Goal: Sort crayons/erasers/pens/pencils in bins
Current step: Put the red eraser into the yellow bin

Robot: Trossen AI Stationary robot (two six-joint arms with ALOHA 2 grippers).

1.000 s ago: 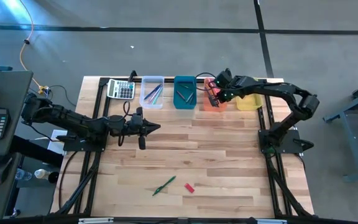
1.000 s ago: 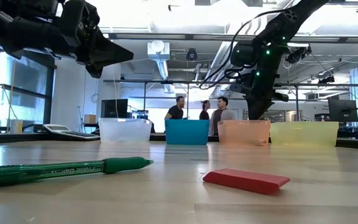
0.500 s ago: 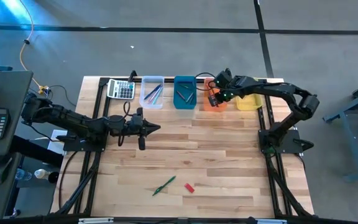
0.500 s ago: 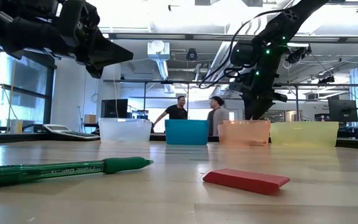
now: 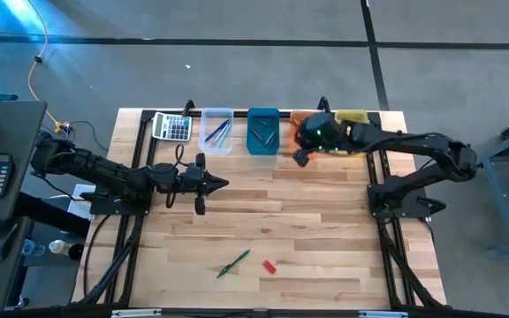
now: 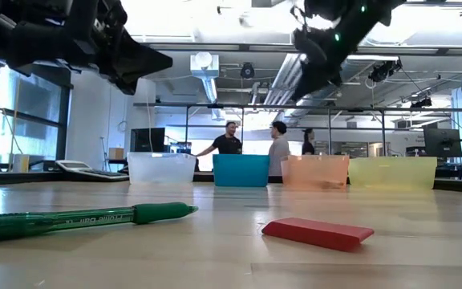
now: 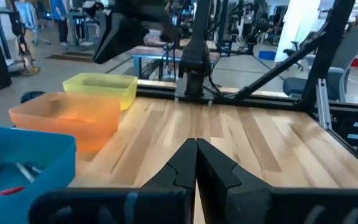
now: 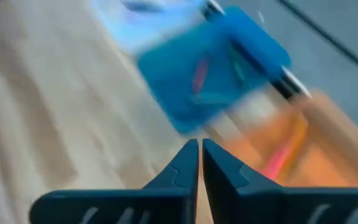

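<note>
The right end effector (image 5: 300, 157) hangs in the air just in front of the orange bin (image 5: 300, 119), on the side nearer the middle of the surface (image 5: 325, 230). In its own wrist view its two fingers (image 8: 180, 168) are pressed together and hold nothing. The blue bin (image 5: 262, 131) sits just beside it, and the yellow bin (image 5: 352, 117) is on its other side, partly under the arm. The clear bin (image 5: 216, 129) is one more step along, next to a grey calculator (image 5: 172, 127).

The things left to sort are far from this end effector, down at the near edge of the surface: a red eraser (image 5: 269, 266) and a green pen (image 5: 233, 263), lying close together but not touching.

The step now, I think, is to go and get one of them. To do it well, the end effector should travel high over the surface, stop right above the eraser, spread its fingers, then go down. The eraser is flat and low, so the fingers must reach nearly to the wood and squeeze its short sides. It should keep clear of the pen so it does not roll.

The left end effector (image 5: 222, 183) waits well off to the side, over the middle of the surface, with its fingers pressed together too.
</note>
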